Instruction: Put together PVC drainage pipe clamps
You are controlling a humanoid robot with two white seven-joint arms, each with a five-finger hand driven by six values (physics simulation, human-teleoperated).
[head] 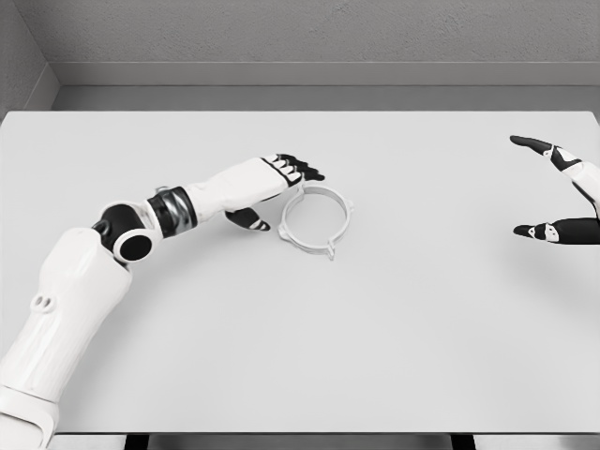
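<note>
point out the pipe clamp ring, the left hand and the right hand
pipe clamp ring (338, 202): head view, right side of its band
left hand (277, 178): head view, back of hand
right hand (568, 192): head view, palm at the picture's edge

The desk (300, 356) is plain white. The ring (316, 221) on it is white too, with a thin grey shadow. The left robot hand (277, 183) is white with black fingertips. The right robot hand (562, 192) is white and black as well. The wall (309, 33) is speckled grey.
</note>
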